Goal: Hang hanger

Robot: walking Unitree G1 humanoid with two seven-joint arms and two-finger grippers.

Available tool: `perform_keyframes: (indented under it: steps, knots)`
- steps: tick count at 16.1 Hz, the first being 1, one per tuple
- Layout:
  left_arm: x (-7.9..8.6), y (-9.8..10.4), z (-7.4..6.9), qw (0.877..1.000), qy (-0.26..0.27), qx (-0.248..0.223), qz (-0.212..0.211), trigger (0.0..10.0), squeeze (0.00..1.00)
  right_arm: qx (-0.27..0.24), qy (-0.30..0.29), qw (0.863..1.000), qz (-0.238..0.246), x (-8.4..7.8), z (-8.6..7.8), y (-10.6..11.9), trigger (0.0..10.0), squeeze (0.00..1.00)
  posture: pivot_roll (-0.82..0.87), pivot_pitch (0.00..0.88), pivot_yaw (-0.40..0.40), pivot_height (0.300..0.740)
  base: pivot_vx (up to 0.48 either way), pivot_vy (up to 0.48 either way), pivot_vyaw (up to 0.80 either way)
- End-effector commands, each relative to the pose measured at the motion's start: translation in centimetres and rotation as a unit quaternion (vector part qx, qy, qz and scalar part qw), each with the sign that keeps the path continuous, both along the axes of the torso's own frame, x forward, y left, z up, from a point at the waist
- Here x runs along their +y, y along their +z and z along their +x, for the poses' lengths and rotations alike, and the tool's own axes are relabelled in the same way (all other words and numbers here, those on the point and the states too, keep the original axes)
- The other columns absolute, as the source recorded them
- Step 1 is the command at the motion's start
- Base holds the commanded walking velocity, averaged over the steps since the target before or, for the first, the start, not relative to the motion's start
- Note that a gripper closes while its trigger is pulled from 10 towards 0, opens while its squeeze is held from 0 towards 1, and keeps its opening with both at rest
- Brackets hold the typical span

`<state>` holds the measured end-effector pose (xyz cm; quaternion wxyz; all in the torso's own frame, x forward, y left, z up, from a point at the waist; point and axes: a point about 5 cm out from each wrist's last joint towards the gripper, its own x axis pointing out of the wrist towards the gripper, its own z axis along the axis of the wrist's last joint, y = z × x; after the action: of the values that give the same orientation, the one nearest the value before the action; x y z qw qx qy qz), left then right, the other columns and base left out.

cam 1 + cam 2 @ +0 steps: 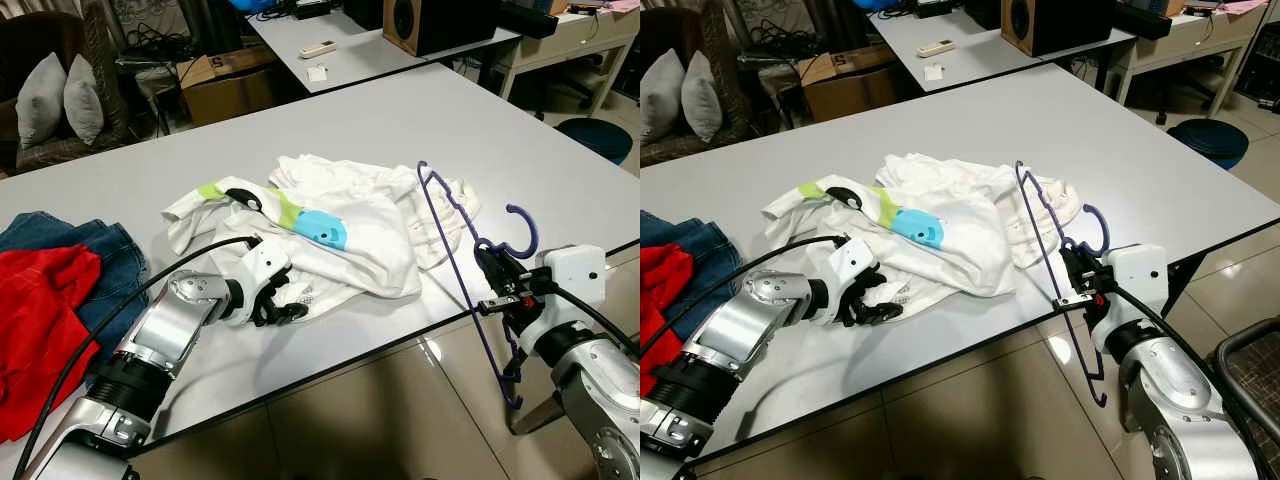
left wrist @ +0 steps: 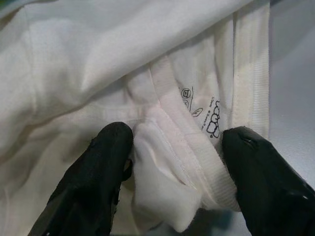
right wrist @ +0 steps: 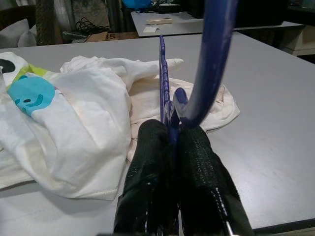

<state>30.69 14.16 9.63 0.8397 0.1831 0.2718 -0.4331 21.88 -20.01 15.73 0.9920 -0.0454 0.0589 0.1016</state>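
While at table [image 1: 420, 120] edge, hanger [image 1: 455, 260] in right pincer [image 1: 497, 283]

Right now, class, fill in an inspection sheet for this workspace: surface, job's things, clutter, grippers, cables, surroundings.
Surface: grey table, shirt and clothes lying on it.
Job's things: purple hanger at the table's near edge; white shirt crumpled mid-table, collar facing the left arm.
Clutter: red garment on blue jeans at the left end.
Grippers: left gripper open, fingers either side of the shirt's collar; right gripper shut on the hanger just below its hook.
Cables: black cable running along the left arm.
Surroundings: cardboard box, second table with a speaker, cushions on a chair.
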Motion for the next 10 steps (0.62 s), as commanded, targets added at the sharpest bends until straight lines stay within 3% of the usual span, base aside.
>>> perform_keyframes:
  steps: [1, 10]
  knots:
    - [0.53, 0.13, 0.08, 1.000, 0.005, -0.003, 0.011, 10.0, 0.00, -0.008, 0.001, 1.000, -0.004, 0.03, -0.04, 0.33, 10.0, 0.00, -0.06, 0.000, 0.137, 0.740, 0.000, 0.000, 0.00]
    - [0.53, 0.13, 0.08, 1.000, 0.005, -0.003, 0.011, 10.0, 0.00, -0.008, 0.001, 1.000, -0.004, 0.03, -0.04, 0.33, 10.0, 0.00, -0.06, 0.000, 0.137, 0.740, 0.000, 0.000, 0.00]
